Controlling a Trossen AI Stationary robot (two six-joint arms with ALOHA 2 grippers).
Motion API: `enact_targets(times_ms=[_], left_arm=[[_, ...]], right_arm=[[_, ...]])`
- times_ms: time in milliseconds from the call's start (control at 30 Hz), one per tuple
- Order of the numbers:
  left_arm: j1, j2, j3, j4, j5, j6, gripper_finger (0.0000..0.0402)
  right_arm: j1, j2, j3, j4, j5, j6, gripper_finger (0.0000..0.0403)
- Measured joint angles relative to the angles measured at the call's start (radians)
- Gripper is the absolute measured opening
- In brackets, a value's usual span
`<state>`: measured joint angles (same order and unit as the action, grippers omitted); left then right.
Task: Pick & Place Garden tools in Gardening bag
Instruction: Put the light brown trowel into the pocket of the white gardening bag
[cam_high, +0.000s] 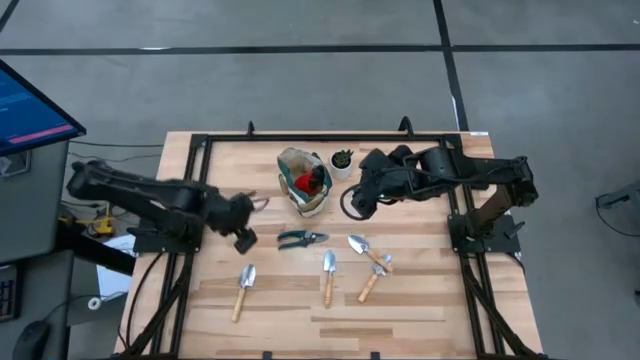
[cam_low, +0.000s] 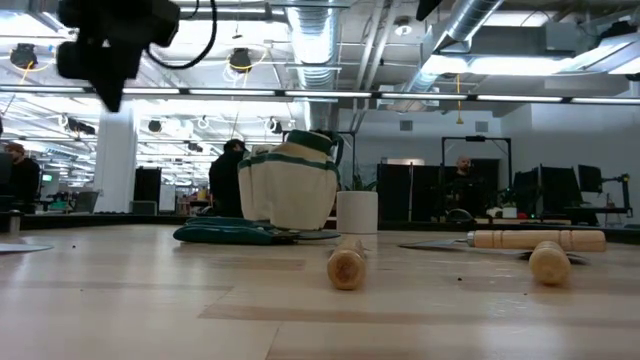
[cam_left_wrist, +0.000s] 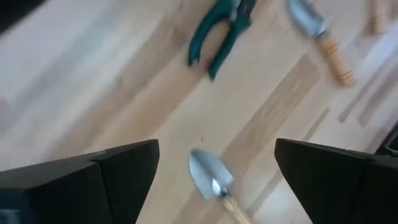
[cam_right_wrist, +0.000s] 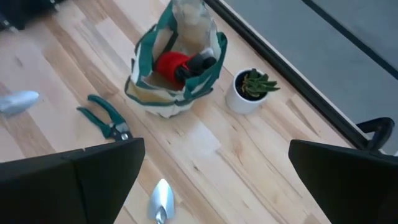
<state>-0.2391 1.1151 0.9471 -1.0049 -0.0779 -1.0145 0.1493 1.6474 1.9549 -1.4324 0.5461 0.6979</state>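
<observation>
The beige gardening bag (cam_high: 305, 181) with green trim stands on its base at the table's far middle. A red item (cam_right_wrist: 170, 64) and a dark one lie inside it. Dark green pruning shears (cam_high: 300, 239) lie flat nearer the front. Several wooden-handled trowels lie flat in a row in front of them, among them the leftmost trowel (cam_high: 245, 289) and a middle one (cam_high: 328, 276). My left gripper (cam_high: 245, 236) hangs open above the table between the shears and the leftmost trowel (cam_left_wrist: 210, 179). My right gripper (cam_high: 353, 201) hangs open in the air right of the bag (cam_right_wrist: 177, 65).
A small white pot (cam_high: 342, 163) with a dark plant stands just right of the bag. A black frame (cam_high: 300, 137) runs along the table's far and side edges. A monitor (cam_high: 30, 105) stands off the table's left. Bare wood lies at the table's near edge.
</observation>
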Motion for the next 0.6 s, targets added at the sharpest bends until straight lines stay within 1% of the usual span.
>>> enact_targets(times_ms=[300, 433, 600], left_arm=[[-0.252, 0.137, -0.014, 0.007, 0.001, -0.467, 0.0301], [-0.34, 0.175, -0.014, 0.018, 0.002, -0.62, 0.0301], [-0.415, 0.231, -0.014, 0.047, 0.002, -0.787, 0.0301]], right_arm=[[0.029, 0.0, 0.0, -0.034, 0.0, -0.002, 0.0392], [0.047, 0.0, 0.0, -0.034, 0.0, -0.024, 0.0392], [0.071, 0.0, 0.0, -0.034, 0.0, -0.027, 0.0392]])
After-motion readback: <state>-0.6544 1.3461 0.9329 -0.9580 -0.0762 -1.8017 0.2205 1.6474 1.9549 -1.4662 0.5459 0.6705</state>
